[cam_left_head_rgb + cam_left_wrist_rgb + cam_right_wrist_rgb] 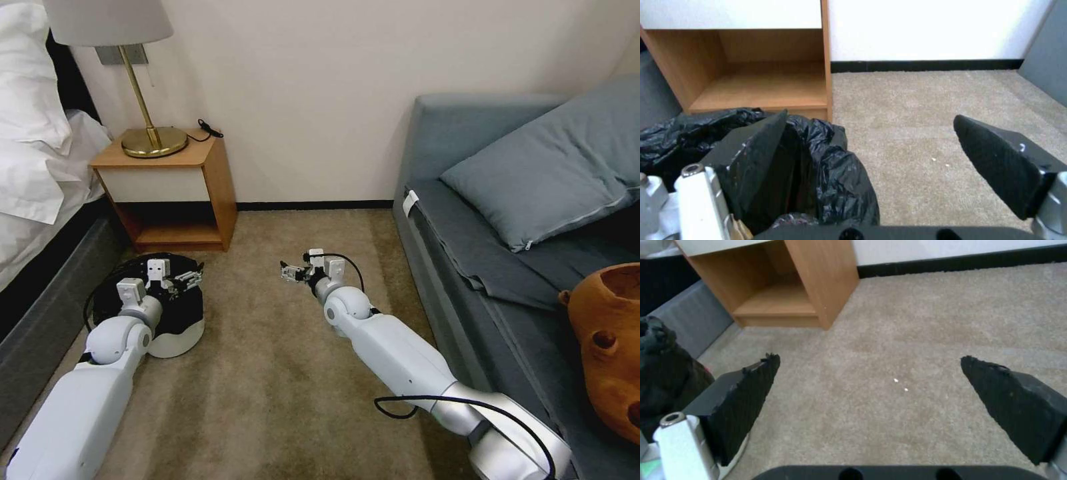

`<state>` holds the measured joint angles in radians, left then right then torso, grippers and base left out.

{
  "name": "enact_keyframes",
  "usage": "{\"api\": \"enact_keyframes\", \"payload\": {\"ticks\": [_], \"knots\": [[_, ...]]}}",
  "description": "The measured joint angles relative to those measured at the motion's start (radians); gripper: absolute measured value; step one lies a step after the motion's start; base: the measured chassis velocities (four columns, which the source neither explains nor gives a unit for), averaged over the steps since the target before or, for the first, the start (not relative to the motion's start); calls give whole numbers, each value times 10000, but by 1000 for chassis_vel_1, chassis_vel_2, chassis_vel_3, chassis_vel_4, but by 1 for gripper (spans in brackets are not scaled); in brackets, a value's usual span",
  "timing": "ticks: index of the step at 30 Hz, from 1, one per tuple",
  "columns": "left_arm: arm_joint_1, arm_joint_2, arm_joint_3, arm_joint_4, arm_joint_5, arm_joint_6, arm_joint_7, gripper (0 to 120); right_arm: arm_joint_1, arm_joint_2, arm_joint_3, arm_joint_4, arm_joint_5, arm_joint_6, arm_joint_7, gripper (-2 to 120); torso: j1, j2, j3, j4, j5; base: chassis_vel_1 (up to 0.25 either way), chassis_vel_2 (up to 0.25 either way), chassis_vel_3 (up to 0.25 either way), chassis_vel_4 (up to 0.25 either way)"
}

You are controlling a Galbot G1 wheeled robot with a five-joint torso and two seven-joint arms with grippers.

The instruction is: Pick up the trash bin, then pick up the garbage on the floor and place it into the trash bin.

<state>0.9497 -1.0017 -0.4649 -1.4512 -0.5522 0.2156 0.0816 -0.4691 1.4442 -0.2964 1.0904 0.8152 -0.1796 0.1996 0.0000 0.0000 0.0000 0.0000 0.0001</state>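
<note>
Beige carpet (280,373) takes up most of the lower half of your head view, and on it I count one trash bin (175,333), lower left of the frame, just in front of the wooden nightstand (213,183). It's white with a glossy black bag (835,176) puffed over the rim. No brand, label or writing readable anywhere.

Two arms, two grippers. Your left gripper (188,279) sits right at the bin's rim. In the left wrist view the jaws are spread wide, one finger (760,156) down against the crinkled bag at the bin mouth, the other out over bare carpet. So it's released, not clamped on anything; can't tell if that finger is inside the bag or just pressed on it.

Your right gripper (290,272) is mid-frame in the head view, low over open carpet between the bin and the sofa (467,220), well apart from both. Jaws spread wide too, with carpet between them. In the right wrist view the black bag shows at the left edge and two tiny pale specks (901,385) lie on the carpet near the middle.

Other counts: one brass lamp (143,100) on the nightstand, upper left; one grey pillow (553,167) on the sofa, upper right; one brown pot (610,340) at the right edge; white bedding (33,140) far left.
</note>
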Motion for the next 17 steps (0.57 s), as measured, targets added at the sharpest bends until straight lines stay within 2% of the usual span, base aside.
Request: {"api": "enact_keyframes", "payload": {"ticks": [5, 17], "knots": [[148, 143, -82, -135, -9, -3, -1, 100, 76, 90, 0, 113, -10, -40, 153, 100, 0, 0, 0, 3, 0, 0, 0, 0, 0], [172, 160, -106, -153, -25, 2, -25, 100, 90, 101, -4, 147, -21, -79, 199, 100, 0, 0, 0, 0, -1, 0, 0, 0, 0]]}}
